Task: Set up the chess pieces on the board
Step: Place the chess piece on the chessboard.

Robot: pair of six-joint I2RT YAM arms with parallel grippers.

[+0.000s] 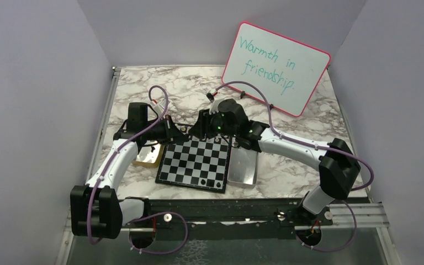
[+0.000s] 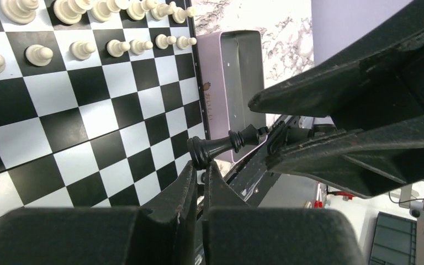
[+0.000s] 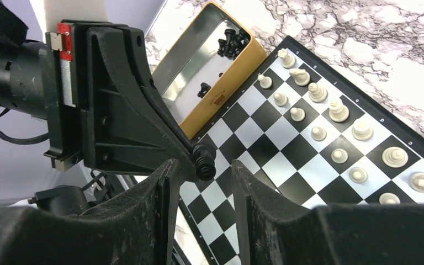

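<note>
At the bottom of the left wrist view the left gripper point(image 2: 200, 165) is pinching the base of a black piece point(image 2: 226, 142), jaws almost together, and holding it sideways where the board point(image 2: 61, 118) rim is meeting the silver tray point(image 2: 243, 72). The right gripper point(image 3: 204, 164) is standing half open around that piece, with gaps showing on both sides. White pieces point(image 2: 116, 47) are filling two rows at upper left, with bare squares lying below them, and spare black figures point(image 3: 229, 41) are lying in the gold tray point(image 3: 221, 99) beside the board's edge.

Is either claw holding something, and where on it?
The left gripper pinches a black chess piece by its base; the right gripper flanks its top, open.
</note>
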